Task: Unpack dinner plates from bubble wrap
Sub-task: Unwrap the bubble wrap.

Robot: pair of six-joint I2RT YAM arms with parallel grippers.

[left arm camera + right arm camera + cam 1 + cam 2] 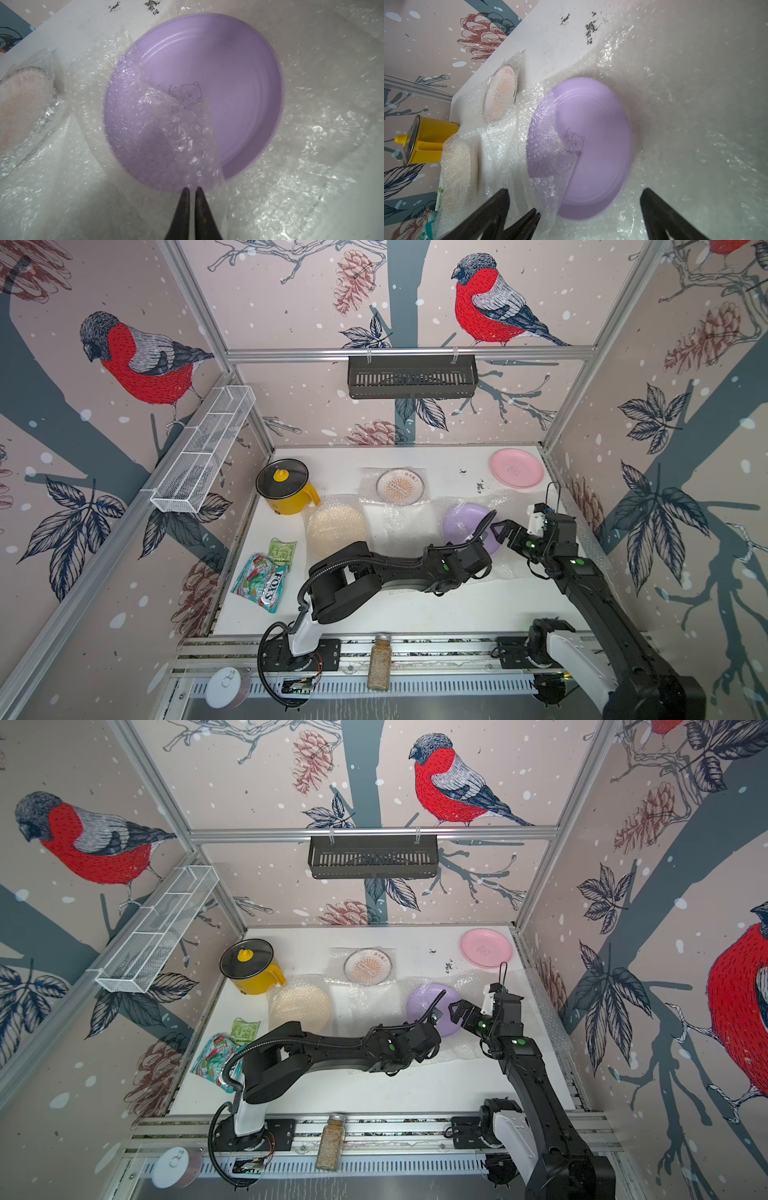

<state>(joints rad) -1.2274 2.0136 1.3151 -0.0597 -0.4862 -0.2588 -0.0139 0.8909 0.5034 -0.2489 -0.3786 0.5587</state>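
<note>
One lilac plate (459,522), my left fingers (191,189) clenched on the bubble wrap (187,145) flap at its 6 o'clock rim, my right fingers (575,190) released, wide, at 3 o'clock

Four dinner plates lie on the bench (415,610): one pink plate (516,468) at one o'clock, one sunburst plate (400,487) at twelve, one lilac plate (461,522) at three and one cream plate (336,529) at nine. The bubble wrap (399,518) sheets overlap, so their count is unclear; at least three. Two snack bags (262,580) lie at eight o'clock. There are one yellow pot (286,489), one spice jar (379,664), one tin lid (222,686), two wall baskets (411,377) and two end effectors (192,188).
</note>
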